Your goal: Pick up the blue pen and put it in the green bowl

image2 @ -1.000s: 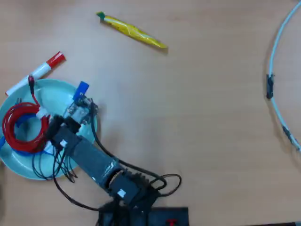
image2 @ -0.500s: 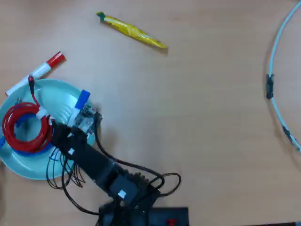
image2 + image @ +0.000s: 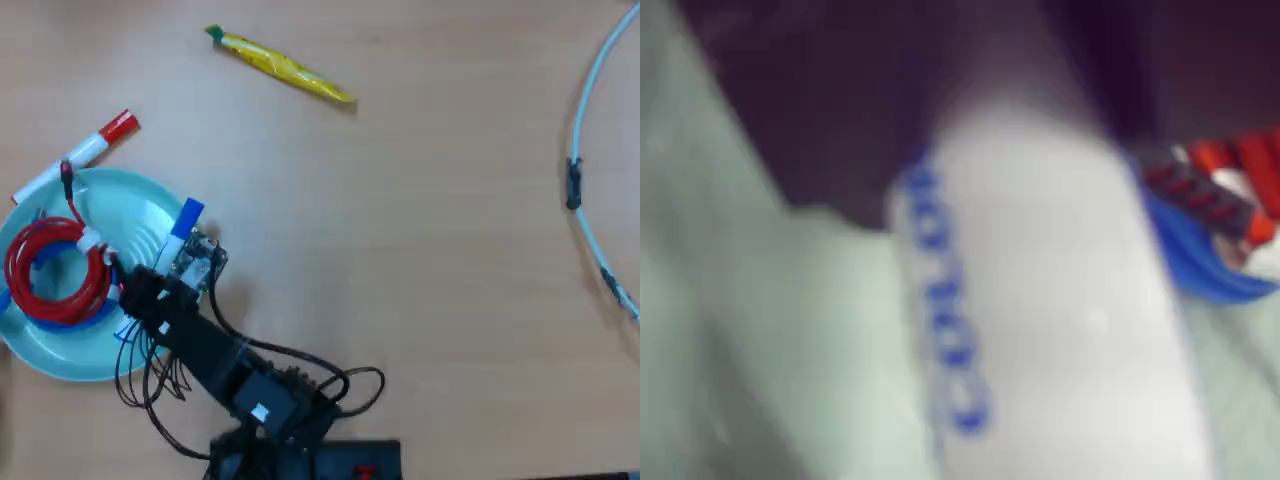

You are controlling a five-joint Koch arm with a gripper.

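Blurred and filling the wrist view, the white-barrelled blue pen [image 3: 1050,300] with blue label print runs from top to bottom, over the pale teal-green ridged bowl [image 3: 760,340]. Seen from overhead, the black arm's pincer [image 3: 178,262] sits at the right rim of the wide, shallow green bowl [image 3: 150,215] and is closed around the pen [image 3: 183,226], whose blue cap points up and away past the rim. A coil of red cable [image 3: 55,272] with a blue loop beneath it lies in the bowl's left half. Just beyond the bowl's upper-left edge rests a white marker with a red cap [image 3: 85,150], on the light wooden desk [image 3: 400,250]. Farther up lies a yellow sachet with a green tip [image 3: 280,64]; a pale cable [image 3: 585,150] curves down the right side.
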